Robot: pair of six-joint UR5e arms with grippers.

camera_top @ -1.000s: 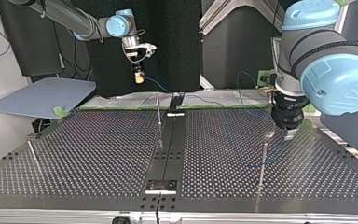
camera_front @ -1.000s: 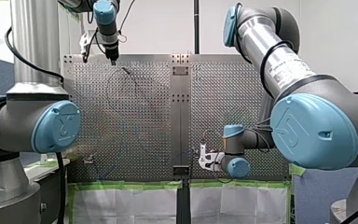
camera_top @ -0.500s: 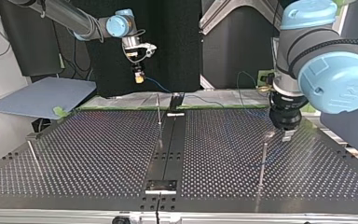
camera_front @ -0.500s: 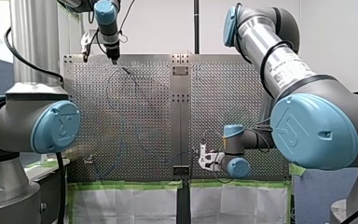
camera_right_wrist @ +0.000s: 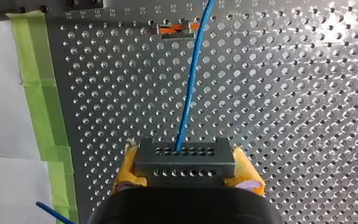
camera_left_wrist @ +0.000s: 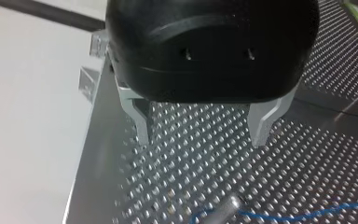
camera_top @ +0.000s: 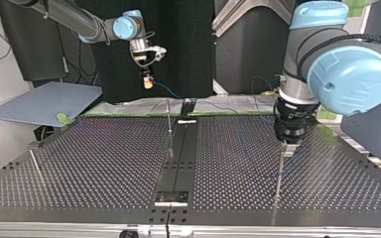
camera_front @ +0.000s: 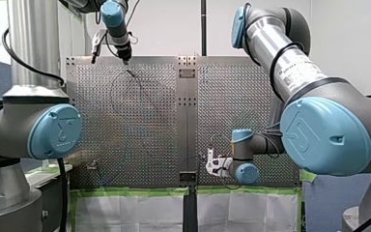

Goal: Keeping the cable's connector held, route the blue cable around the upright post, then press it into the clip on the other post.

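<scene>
clamped on the grey connector (camera_right_wrist: pixel 185 154) with my right gripper (camera_right_wrist: pixel 185 165), yellow pads pressing it from both sides, high above the far side of the perforated desk (camera_top: pixel 104 163) in the top view. leaving the connector as a thin blue cable (camera_right_wrist: pixel 189 88), running ahead across the desk and, in the left wrist view, lying slack just beside an upright post (camera_left_wrist: pixel 224 210). hovering near that post with my left gripper (camera_left_wrist: pixel 203 133), metal fingers (camera_left_wrist: pixel 141 123) wide apart and holding nothing. probably in the approach to take the cable near the post, with the routing not yet begun and no clip reached. cannot tell from these views which post carries the clip. next, likely: lower the left gripper with one finger on each side of the cable, avoid to hit the post, close gently, and do not loosen the connector meanwhile.
</scene>
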